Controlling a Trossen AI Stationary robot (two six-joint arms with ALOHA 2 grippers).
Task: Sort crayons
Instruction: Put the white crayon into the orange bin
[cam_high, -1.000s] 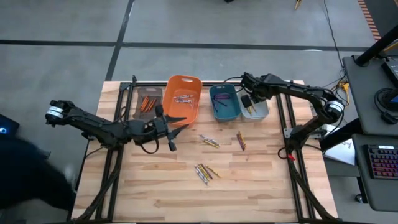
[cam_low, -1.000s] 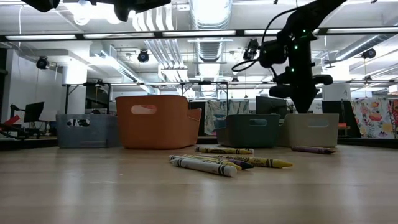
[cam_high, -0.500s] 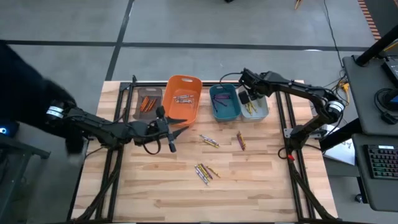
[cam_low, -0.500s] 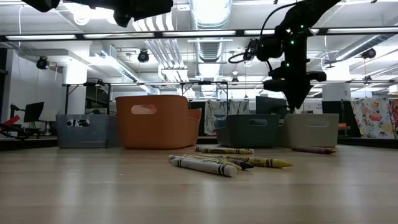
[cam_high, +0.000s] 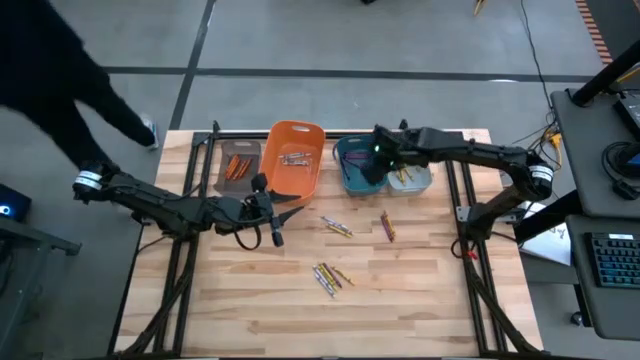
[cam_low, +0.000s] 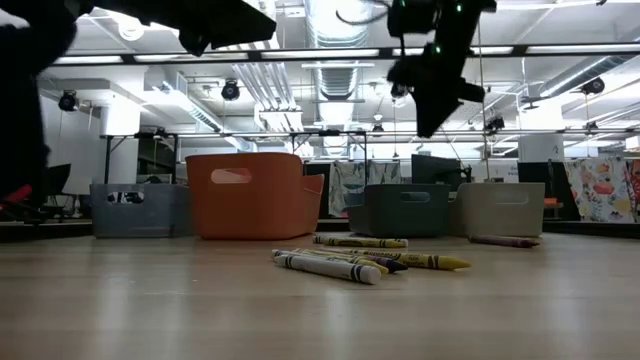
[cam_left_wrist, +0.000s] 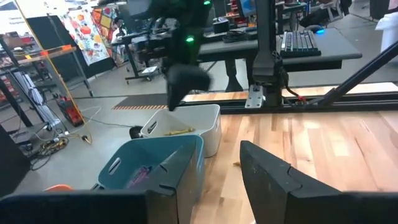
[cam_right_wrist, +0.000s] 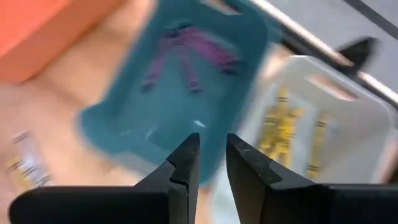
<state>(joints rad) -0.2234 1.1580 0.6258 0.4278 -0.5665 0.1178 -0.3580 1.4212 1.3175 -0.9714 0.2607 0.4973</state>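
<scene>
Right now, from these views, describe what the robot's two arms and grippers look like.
Both arms are dark, jointed links with black cables looped along them. Each has a pale silvery collar near its base. The left gripper has two dark, flat, angular fingers. The right gripper has the same kind of dark tapering fingers, and a small green light glows on the wrist above it.

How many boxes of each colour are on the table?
Orange bin: 1
Teal bin: 1
Brown bin: 1
Pale grey bin: 1
Total: 4 bins
</scene>
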